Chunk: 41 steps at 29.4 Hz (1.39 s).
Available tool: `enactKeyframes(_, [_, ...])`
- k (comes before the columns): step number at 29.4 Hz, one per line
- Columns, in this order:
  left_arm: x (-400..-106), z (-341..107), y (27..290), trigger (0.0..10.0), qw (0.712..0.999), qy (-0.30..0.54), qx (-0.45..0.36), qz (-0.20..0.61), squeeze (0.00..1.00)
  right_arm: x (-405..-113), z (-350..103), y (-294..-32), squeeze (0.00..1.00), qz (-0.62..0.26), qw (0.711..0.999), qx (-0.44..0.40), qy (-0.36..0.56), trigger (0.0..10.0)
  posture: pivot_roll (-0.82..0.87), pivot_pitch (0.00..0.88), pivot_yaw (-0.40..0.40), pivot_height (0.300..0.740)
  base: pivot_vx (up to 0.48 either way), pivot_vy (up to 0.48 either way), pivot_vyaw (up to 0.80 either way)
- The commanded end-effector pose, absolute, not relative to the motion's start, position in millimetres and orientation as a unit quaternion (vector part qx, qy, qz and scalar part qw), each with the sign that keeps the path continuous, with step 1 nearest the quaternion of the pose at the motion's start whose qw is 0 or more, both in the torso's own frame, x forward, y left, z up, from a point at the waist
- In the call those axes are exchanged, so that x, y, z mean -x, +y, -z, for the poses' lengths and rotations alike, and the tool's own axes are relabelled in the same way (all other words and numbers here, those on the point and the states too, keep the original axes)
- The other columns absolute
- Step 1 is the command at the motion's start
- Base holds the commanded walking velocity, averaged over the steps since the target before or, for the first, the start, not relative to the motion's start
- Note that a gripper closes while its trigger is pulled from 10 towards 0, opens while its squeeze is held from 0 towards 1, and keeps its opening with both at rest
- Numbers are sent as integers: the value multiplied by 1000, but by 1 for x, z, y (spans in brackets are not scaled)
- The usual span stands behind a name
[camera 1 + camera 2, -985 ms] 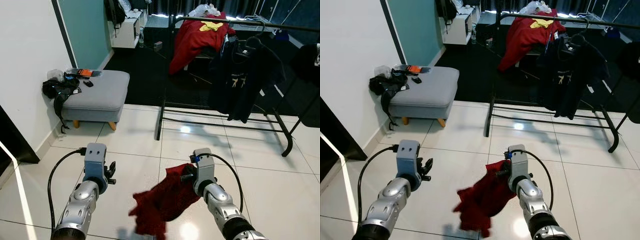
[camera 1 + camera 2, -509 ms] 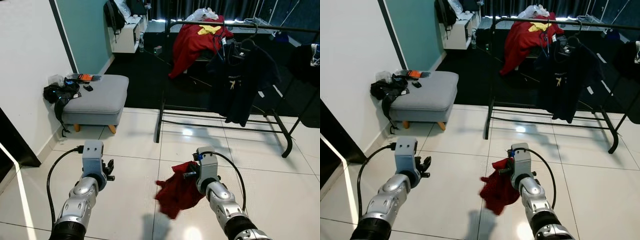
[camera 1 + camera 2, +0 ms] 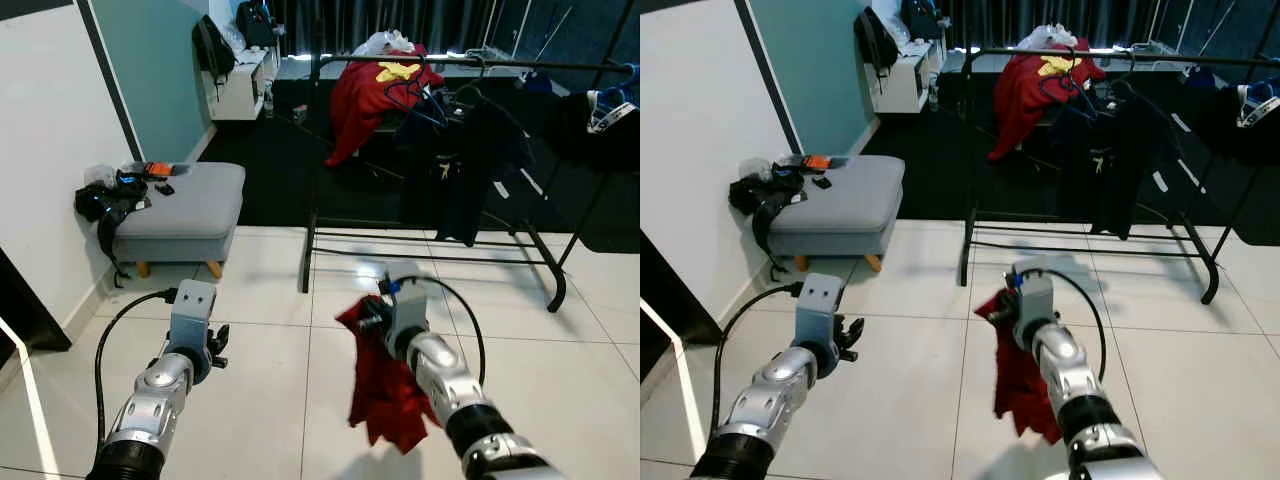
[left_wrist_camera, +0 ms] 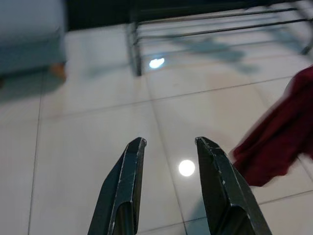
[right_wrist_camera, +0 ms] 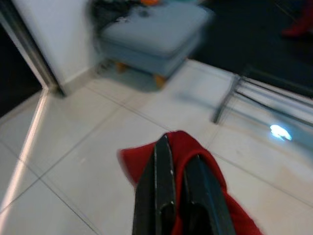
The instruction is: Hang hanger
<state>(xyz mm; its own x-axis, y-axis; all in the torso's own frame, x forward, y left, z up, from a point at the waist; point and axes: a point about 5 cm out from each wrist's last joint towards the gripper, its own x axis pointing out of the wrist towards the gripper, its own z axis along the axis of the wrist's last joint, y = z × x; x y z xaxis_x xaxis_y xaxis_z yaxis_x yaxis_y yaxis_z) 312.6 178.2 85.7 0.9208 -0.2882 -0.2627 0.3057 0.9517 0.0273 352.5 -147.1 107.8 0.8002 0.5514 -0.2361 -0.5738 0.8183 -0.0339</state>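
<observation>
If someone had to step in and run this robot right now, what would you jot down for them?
Right gripper: shut on the red garment, held up off the tiled floor.
Left gripper: open and empty, raised over the tiles.
Clothes rack: ahead, with dark clothes already on it.
Done: garment picked up.
Left: carry it to the rack and hang it. I cannot make out a hanger in the garment.

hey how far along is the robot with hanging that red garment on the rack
Picked up: the right hand is shut on the red garment, which dangles off the tiled floor. In hand: carrying it, with the clothes rack ahead, beyond a stretch of floor. The left hand is open and holds nothing. Left: reach the rack and hang the garment on its rail. No hanger can be made out in the garment.
</observation>
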Motion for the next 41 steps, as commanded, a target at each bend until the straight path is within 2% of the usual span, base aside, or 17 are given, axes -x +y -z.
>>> enactKeyframes(1, [-307, -93, 176, 10000, 969, 113, -53, 213, 0, -354, -141, -140, 0, -387, 917, 55, 81, 10000, 80, 16, 30, 740, 0, 0, 0])
enactKeyframes(2, [-306, -98, 175, 10000, 965, 102, -66, 234, 0, -354, -156, -142, 0, -421, 902, 58, 70, 10000, 82, 15, 29, 740, 0, 0, 0])
enactKeyframes(4, [-306, -101, 175, 10000, 961, 97, -74, 248, 0, -353, -169, -142, 0, -443, 893, 58, 58, 10000, 82, 14, 27, 740, 0, 0, 0])
enactKeyframes(15, [-299, -119, 158, 10000, 937, 56, -115, 324, 0, -355, -220, -136, 0, -500, 866, -9, -17, 10000, 98, 17, 19, 740, 0, 0, 0])
enactKeyframes(17, [-299, -120, 157, 10000, 937, 50, -123, 323, 0, -357, -230, -136, 0, -496, 867, -22, -38, 10000, 93, 26, 20, 740, 0, 0, 0])
enactKeyframes(19, [-300, -124, 154, 10000, 938, 44, -113, 324, 0, -369, -258, -134, 0, -430, 894, -92, -83, 10000, 90, 40, 14, 740, 0, 0, 0])
enactKeyframes(21, [-300, -124, 154, 10000, 938, 44, -113, 324, 0, -369, -258, -134, 0, -430, 894, -92, -83, 10000, 90, 40, 14, 740, 0, 0, 0])
enactKeyframes(23, [-302, -130, 149, 10000, 942, 29, -83, 324, 0, -375, -272, -130, 0, -389, 907, -134, -93, 10000, 96, 53, 9, 740, 0, 0, 0])
enactKeyframes(29, [-306, -132, 142, 10000, 942, 12, -74, 326, 0, -373, -275, -125, 0, -402, 901, -142, -87, 10000, 99, 55, 2, 740, 0, 0, 0])
enactKeyframes(34, [-312, -136, 136, 10000, 943, -4, -68, 325, 0, -368, -269, -122, 0, -429, 895, -107, -60, 10000, 88, 64, -2, 740, 0, 0, 0])
enactKeyframes(37, [-311, -146, 120, 10000, 936, -27, -52, 347, 0, -377, -265, -130, 0, -355, 925, -131, -33, 10000, 88, 72, -11, 740, 0, 0, 0])
enactKeyframes(41, [-312, -141, 112, 10000, 937, -24, -75, 341, 0, -383, -267, -131, 0, -306, 935, -180, -29, 10000, 92, 72, -18, 740, 0, 0, 0])
